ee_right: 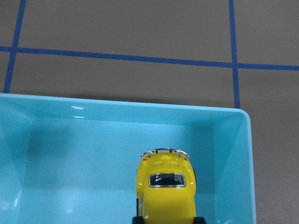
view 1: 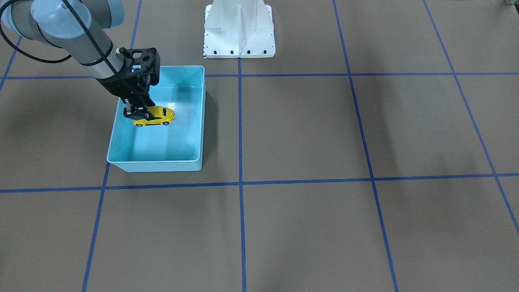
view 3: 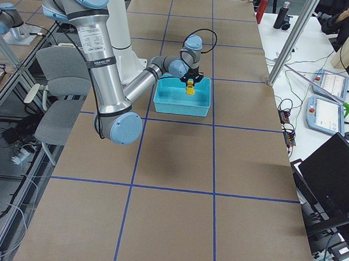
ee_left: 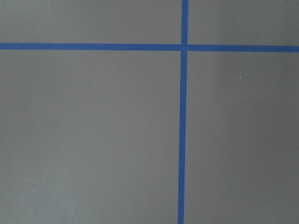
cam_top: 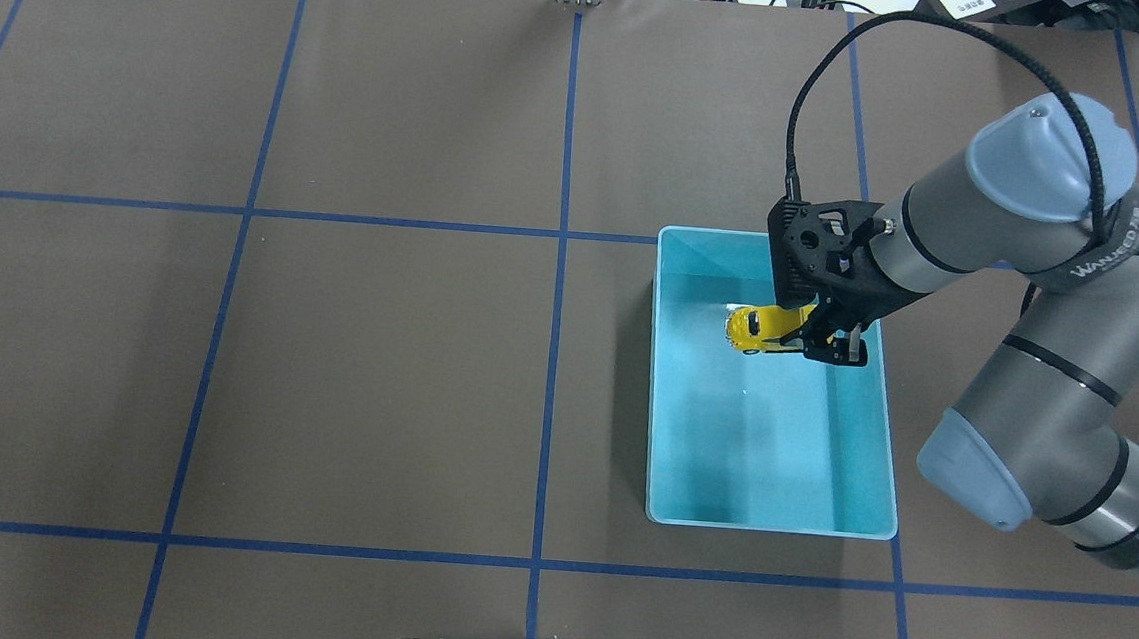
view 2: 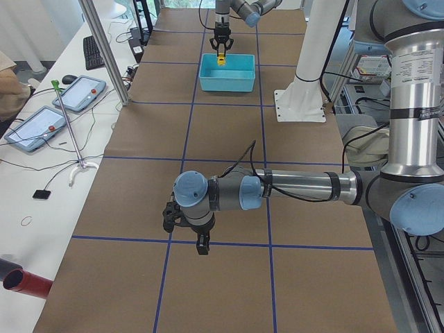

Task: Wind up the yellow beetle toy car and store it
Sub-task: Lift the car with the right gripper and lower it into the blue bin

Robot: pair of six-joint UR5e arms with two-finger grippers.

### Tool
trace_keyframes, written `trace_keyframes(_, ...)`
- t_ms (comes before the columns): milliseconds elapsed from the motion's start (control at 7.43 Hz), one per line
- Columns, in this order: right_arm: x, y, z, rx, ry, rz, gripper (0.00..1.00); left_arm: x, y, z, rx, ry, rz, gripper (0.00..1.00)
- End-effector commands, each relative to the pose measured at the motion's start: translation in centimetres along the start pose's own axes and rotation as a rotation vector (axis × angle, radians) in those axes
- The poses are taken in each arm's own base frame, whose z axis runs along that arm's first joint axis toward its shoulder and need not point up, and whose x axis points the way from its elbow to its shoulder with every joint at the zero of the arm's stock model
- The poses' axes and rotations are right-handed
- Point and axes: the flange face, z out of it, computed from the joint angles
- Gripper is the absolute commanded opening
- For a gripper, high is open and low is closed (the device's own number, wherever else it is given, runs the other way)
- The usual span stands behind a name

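Observation:
The yellow beetle toy car is held in my right gripper, which is shut on its front end. The car hangs level inside the far part of the light blue bin, high over the floor. From overhead the car sticks out to the left of the right gripper, inside the bin. The right wrist view looks down on the car's roof and the bin wall. My left gripper shows only in the exterior left view, low over the table, far from the bin; I cannot tell its state.
The white robot base mount stands at the table's robot side, beside the bin. Blue tape lines grid the brown table. Tablets and a stand lie on a side bench, off the work surface.

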Motion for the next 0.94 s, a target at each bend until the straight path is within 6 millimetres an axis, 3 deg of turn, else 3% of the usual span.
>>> trace_keyframes(0, 0.4, 1.1, 5.0, -0.019, -0.028, 0.001, 0.0, 0.0, 0.0, 0.0, 0.0, 0.0, -0.003, 1.0)
trace_keyframes(269, -0.5, 0.9, 6.6, -0.029, -0.056, 0.032, 0.0, 0.0, 0.0, 0.0, 0.0, 0.0, -0.003, 1.0)
trace_keyframes(538, -1.1, 0.3, 6.7, -0.02, -0.064, 0.068, 0.0, 0.0, 0.0, 0.0, -0.001, 0.0, -0.004, 1.0)
trace_keyframes(673, -1.6, 0.0, 7.1, -0.021, -0.072, 0.081, 0.53, 0.0, 0.1, 0.0, -0.001, 0.0, -0.004, 1.0)
trace_keyframes(808, -1.8, -0.2, 7.0, -0.017, -0.072, 0.076, 1.0, 0.0, 0.1, 0.0, -0.001, 0.0, -0.004, 1.0)
